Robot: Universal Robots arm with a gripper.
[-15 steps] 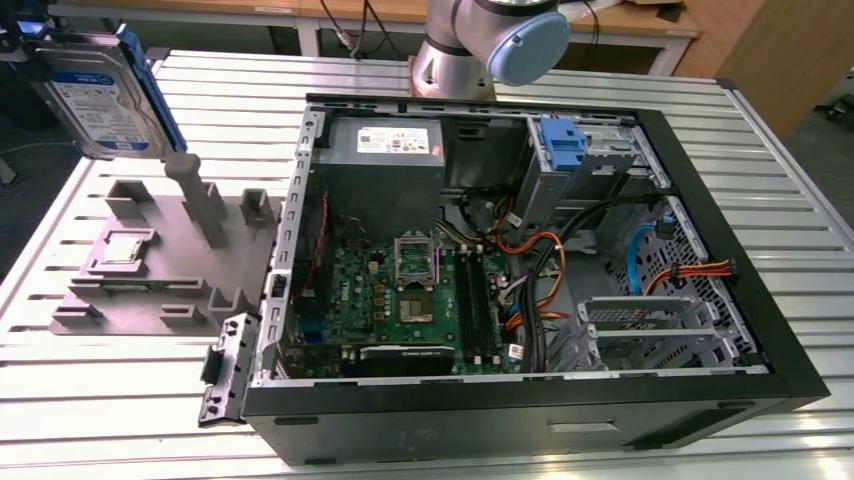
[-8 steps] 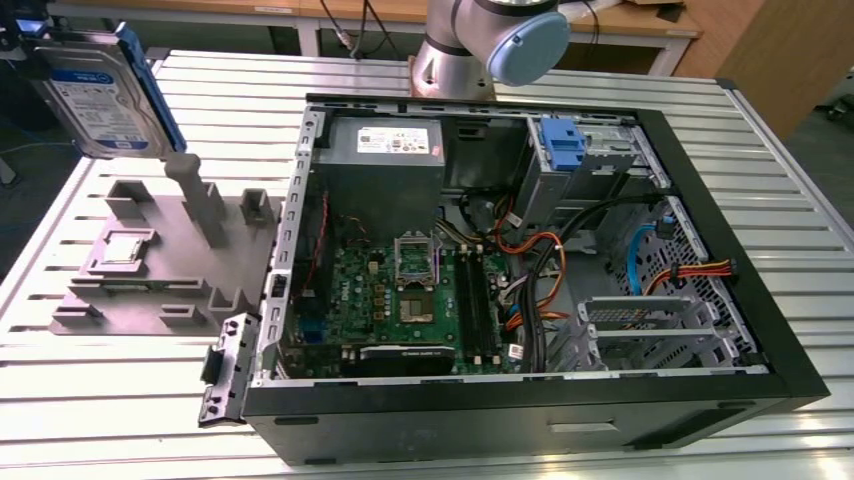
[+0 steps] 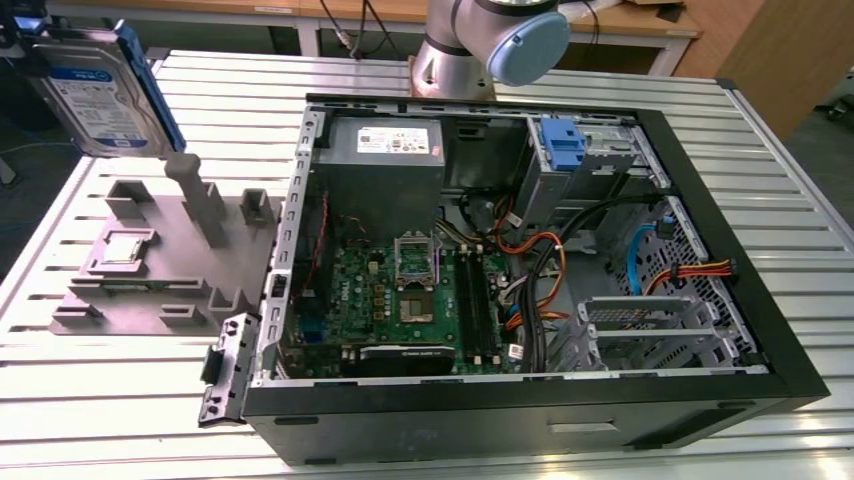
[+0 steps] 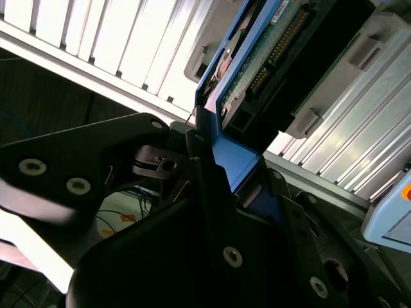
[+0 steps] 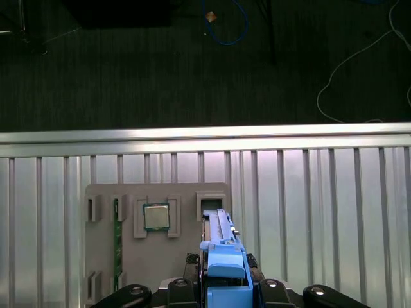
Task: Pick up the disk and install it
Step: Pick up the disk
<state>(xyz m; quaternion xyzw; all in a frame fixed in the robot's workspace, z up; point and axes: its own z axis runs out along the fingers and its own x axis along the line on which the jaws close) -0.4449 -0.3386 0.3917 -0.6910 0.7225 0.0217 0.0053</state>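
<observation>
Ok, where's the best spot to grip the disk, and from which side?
By the end of its blue carrier, coming end-on, as the gripper holds it: the disk is a thin flat slab, so fingers close across its thickness.

Disk above fixture plate at exterior view's left; computer case beside it, both on table

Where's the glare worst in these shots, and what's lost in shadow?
Second wrist view: the table slats are blown out white, and the gripper, shut on the disk, is nearly a black silhouette. First wrist view: a glare band runs along the table's edge, the floor beyond dark. Exterior view: evenly lit, the case interior shaded.
</observation>
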